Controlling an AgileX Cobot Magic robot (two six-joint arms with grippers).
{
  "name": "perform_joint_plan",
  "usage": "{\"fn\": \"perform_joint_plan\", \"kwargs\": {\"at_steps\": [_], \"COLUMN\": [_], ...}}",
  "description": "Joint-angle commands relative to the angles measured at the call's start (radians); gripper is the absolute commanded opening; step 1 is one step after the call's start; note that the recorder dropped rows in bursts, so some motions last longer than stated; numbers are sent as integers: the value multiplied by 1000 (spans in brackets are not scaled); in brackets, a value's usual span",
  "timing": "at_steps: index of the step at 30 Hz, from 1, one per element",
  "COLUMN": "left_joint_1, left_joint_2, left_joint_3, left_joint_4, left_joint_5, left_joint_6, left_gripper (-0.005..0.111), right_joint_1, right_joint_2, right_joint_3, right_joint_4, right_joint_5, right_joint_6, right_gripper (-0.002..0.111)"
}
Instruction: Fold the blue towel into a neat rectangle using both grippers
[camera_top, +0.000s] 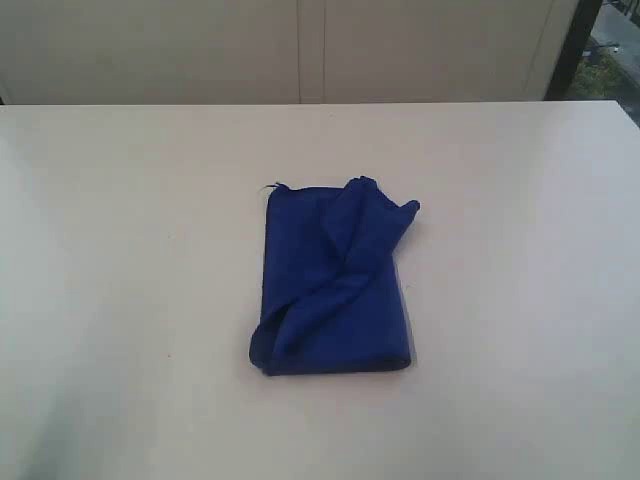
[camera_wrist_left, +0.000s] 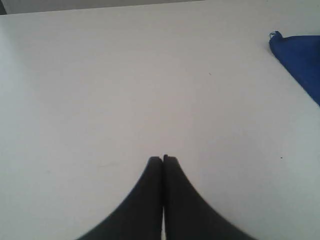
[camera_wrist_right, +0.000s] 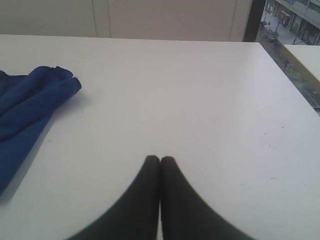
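Left gripper: the black left gripper (camera_wrist_left: 163, 159) hung over bare tabletop, its jaws pressed fully together with nothing between them.
Right gripper: the black right gripper (camera_wrist_right: 160, 159) was likewise closed tight and empty, apart from the cloth.
Table: a plain white, smooth-topped table (camera_top: 120, 250) carried the only item.
Towel position: the deep royal-blue soft fabric towel (camera_top: 335, 290) lay near the middle of the table, touched by neither gripper; one corner showed at the edge of the left wrist view, a bunched end in the right wrist view.
Towel shape: roughly rectangular and folded, but a loose rumpled flap ran diagonally across its top, from the near left corner to the far right corner, where it bulged past the edge.
Background: pale panelled wall (camera_top: 300, 50) beyond the far table edge; a window (camera_wrist_right: 295, 20) at the right.
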Motion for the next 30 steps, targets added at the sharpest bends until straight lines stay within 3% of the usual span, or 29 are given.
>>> {"fn": "perform_joint_plan", "kwargs": {"at_steps": [1,7,18,30], "left_joint_1": [2,2,2,2], "left_joint_2": [-4,-4,-4,-4], "left_joint_3": [6,6,6,6], "left_joint_4": [-3,-3,-3,-3], "left_joint_5": [-3,-3,-3,-3], "left_joint_6": [-9,-9,-9,-9], "left_gripper": [0,0,0,0], "right_joint_1": [-5,-5,-5,-5], "right_joint_2": [-6,-6,-6,-6], "right_joint_3": [5,5,5,-6], "right_joint_4": [2,2,2,2], "right_joint_5": [-6,-55,-490,-400], "right_joint_6": [5,0,0,-20], "right_gripper": [0,0,0,0]}}
